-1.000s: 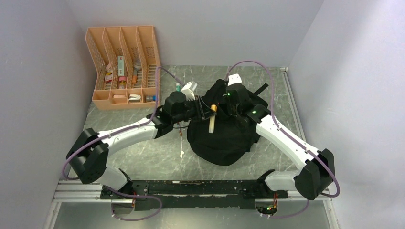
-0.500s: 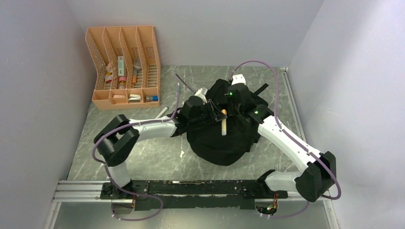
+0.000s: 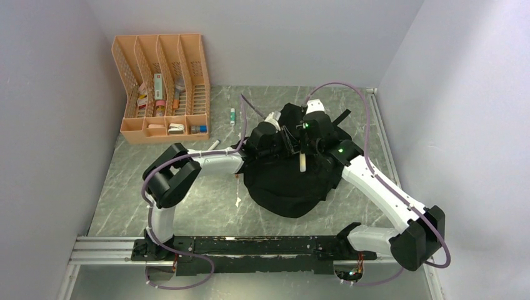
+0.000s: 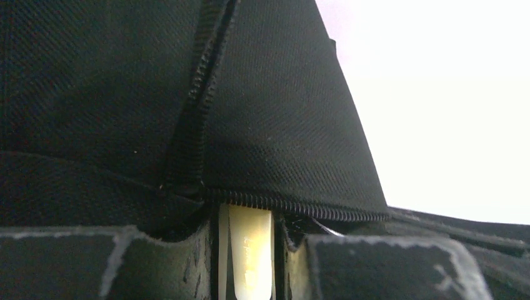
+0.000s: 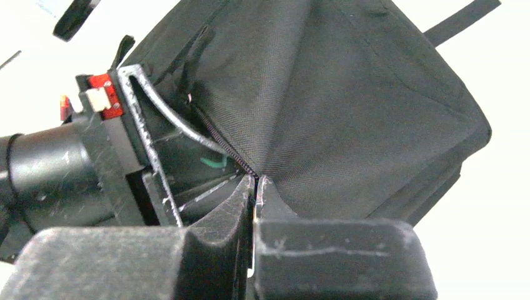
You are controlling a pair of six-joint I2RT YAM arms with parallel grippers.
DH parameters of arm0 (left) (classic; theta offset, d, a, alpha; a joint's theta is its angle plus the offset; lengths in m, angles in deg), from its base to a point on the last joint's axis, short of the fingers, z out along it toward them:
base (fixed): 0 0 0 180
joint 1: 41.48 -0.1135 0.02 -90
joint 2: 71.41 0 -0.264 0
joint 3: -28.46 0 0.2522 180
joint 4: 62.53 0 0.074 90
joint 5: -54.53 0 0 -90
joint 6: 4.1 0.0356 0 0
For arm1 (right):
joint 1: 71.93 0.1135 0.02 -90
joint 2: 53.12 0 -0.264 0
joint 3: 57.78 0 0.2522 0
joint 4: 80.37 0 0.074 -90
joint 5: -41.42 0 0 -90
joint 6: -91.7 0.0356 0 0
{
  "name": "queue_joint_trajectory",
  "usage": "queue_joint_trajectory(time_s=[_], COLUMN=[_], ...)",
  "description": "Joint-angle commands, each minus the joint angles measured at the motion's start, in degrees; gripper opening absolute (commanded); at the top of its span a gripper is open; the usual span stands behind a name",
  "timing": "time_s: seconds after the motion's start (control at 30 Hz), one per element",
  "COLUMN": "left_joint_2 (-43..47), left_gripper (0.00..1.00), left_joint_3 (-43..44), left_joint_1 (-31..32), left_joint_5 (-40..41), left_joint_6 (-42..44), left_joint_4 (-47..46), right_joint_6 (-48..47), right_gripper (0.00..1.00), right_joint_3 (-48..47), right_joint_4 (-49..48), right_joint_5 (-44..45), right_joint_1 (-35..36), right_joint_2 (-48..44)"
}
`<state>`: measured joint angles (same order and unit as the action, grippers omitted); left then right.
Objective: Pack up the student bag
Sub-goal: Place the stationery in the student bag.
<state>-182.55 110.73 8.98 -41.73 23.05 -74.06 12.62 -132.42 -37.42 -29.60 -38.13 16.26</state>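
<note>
Centre of the grey marble-pattern table (image 3: 206, 209) is where the big black rounded soft-fabric backpack (image 3: 286, 192) (image 4: 281, 112) (image 5: 356, 112) sits, slumped in a heap, a bit to the right of the middle. One black strap pokes out on its far side.

Both arms meet over the far half of the backpack. The right gripper (image 5: 255, 201) has its jaws pressed fully together, pinching the fabric right at the zipper edge and tenting it up into a peak (the right wrist view shows the zipper teeth running down into the pinch).

The left gripper (image 4: 247, 240) is only a little way open, clamped on a cream-white cylindrical stick (image 3: 302, 162) (image 4: 250, 265). In the left wrist view the stick points straight at the zipper line, its tip just under the lifted edge of cloth. From the top camera the lower end of the stick shows pale against the black fabric. Whether the tip is actually inside the opening, I can't tell.

Further out: a small green-and-white tube (image 3: 232, 116) lies flat on the table, left of the backpack. In the far left corner stands an orange mesh plastic desk organiser (image 3: 128, 59) with four slots and small bits and pieces in its low front compartments, well apart from the backpack.
</note>
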Motion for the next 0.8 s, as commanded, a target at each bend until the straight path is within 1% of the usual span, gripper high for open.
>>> queue_joint_trajectory(time_s=[0.0, 0.1, 0.3, 0.37, 0.43, 0.53, 0.77], left_joint_2=[-2.3, -3.8, -6.4, -7.3, -7.6, -6.7, -5.8], left_gripper=[0.05, 0.05, 0.05, 0.05, 0.05, 0.05, 0.05], left_joint_3=[4.0, 7.2, 15.0, 17.5, 18.3, 15.6, 9.1], left_joint_1=[-2.1, -3.9, -4.9, -4.9, -5.1, -5.5, -5.9], left_joint_5=[-2.0, -5.6, -9.1, -10.3, -10.9, -11.3, -14.1], left_joint_6=[4.0, 7.7, 17.8, 19.9, 20.7, 18.7, 5.0], left_joint_4=[-1.8, 0.1, 6.0, 7.7, 8.8, 7.1, -3.9], right_joint_6=[1.7, 2.0, 3.4, 4.1, 5.1, 6.9, 13.1], right_gripper=[0.0, 0.0, 0.0, 0.0, 0.0, 0.0, 0.0], right_joint_3=[0.2, -0.2, -2.3, -2.1, -1.4, -0.2, 5.9], right_joint_4=[0.5, 2.2, 6.2, 6.5, 6.3, 6.3, 3.0], right_joint_5=[-5.8, -8.5, -12.6, -13.7, -12.8, -9.7, -4.6], right_joint_1=[0.2, 0.1, 0.2, 0.2, 0.3, 0.3, 0.2], right_joint_2=[-4.3, -5.1, -5.3, -5.8, -6.5, -7.0, -9.5])
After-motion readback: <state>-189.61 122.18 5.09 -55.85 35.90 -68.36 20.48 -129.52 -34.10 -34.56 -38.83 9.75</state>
